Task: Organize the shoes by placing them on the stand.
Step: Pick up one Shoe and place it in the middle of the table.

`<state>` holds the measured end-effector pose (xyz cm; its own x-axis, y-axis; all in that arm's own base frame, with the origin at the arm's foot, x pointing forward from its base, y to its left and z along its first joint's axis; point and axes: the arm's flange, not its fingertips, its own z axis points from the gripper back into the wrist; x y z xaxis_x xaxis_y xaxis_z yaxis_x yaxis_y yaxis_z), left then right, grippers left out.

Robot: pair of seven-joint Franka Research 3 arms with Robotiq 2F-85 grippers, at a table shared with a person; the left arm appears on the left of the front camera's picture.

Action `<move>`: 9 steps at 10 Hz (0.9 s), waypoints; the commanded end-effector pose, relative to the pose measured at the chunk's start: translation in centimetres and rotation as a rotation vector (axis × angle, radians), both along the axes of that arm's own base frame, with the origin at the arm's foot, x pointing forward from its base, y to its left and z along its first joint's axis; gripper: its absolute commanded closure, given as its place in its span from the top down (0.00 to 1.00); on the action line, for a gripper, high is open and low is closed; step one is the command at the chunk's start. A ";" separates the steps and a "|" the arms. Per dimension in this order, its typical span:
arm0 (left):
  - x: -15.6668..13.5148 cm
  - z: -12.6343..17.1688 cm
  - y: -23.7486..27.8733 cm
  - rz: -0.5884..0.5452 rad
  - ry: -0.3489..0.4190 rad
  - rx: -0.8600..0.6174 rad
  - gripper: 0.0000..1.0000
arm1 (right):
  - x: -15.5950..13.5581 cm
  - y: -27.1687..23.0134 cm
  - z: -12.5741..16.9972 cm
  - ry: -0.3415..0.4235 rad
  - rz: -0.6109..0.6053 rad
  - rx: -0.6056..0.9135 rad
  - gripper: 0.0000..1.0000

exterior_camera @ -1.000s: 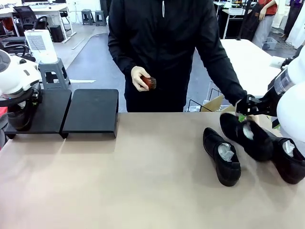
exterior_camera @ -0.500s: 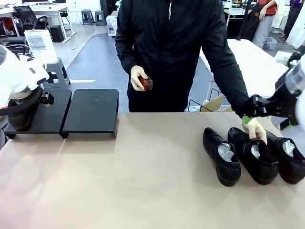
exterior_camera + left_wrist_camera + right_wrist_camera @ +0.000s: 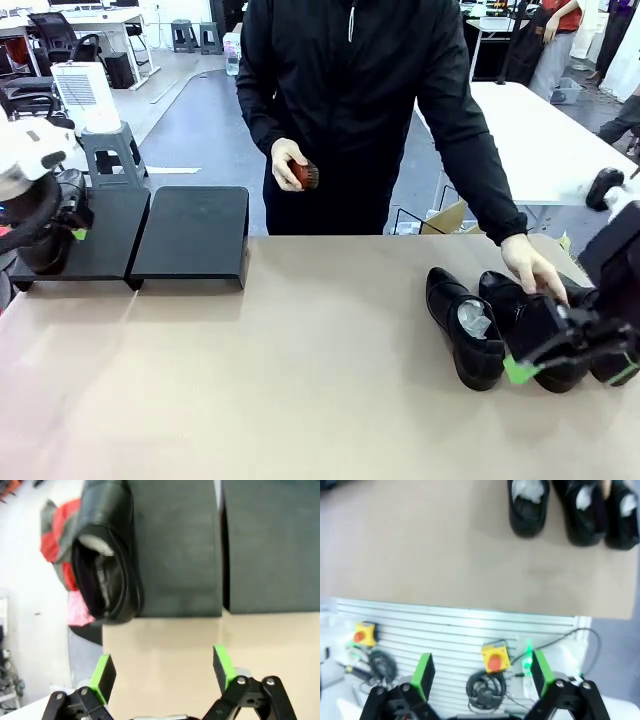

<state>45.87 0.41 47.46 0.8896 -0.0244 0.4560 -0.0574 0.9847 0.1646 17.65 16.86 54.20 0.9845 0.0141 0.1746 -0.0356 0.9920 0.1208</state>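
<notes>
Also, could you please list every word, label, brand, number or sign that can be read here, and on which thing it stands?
No text can be read in any view.
The shoes: no brand mark shows on the leather or inside.
The stand: plain black, no print.
The yellow button boxes: any print is too blurred to read.
The white appliance behind the stand: no legible label.

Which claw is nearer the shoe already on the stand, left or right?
Left. The left claw hangs open just off the stand's front lip, close to that shoe. The right claw is far across the table, by the three loose shoes.
</notes>
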 end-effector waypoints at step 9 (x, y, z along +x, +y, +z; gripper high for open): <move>0.0 0.0 0.0 0.000 0.000 0.000 1.00 | 9.3 3.2 -0.9 -0.053 0.007 -0.110 1.00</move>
<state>45.79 0.43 47.43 0.8942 -0.0330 0.4465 -0.0414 0.9869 0.1560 23.94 19.25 52.19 0.9787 0.0292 0.2032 -0.0368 0.9988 0.0335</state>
